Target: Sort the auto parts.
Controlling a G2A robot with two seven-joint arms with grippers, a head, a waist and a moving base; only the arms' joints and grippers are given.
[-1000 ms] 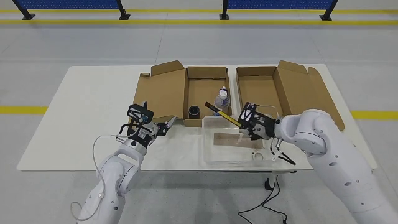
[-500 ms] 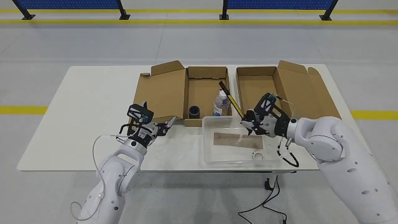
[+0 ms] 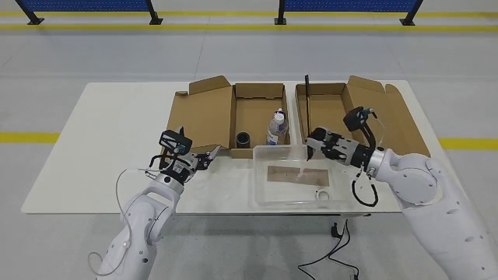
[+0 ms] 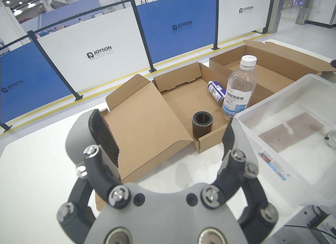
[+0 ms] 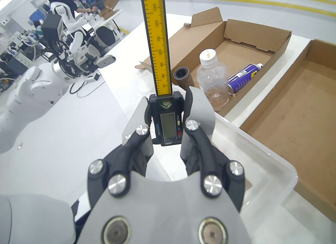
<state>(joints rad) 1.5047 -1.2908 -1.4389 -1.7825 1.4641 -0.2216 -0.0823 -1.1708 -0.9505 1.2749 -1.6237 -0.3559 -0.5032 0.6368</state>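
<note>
My right gripper (image 3: 312, 145) (image 5: 165, 110) is shut on a digital caliper (image 5: 155, 32) with a yellow scale, gripped at its black display head. The caliper (image 3: 306, 97) stands on end by the near-left corner of the empty right cardboard box (image 3: 331, 120) (image 5: 296, 113). The left cardboard box (image 3: 261, 124) (image 4: 178, 100) holds a black cylinder (image 3: 243, 138) (image 4: 202, 124), a clear bottle (image 3: 277, 127) (image 4: 239, 90) and a spray can (image 4: 216, 92) (image 5: 242, 74). My left gripper (image 3: 212, 154) (image 4: 162, 129) is open above the table in front of that box's flap.
A clear plastic bin (image 3: 255, 175) (image 4: 262, 150) (image 5: 252, 140) stands at the table's front, between the arms. In it lie a brown sheet (image 3: 292, 174), a small white part (image 4: 287, 127) and a metal ring (image 3: 321, 194) (image 4: 331, 138). Both boxes' lids lie folded outward.
My right gripper has lifted the caliper higher above the bin, swinging it upright near the right box. The left arm has stayed still.
</note>
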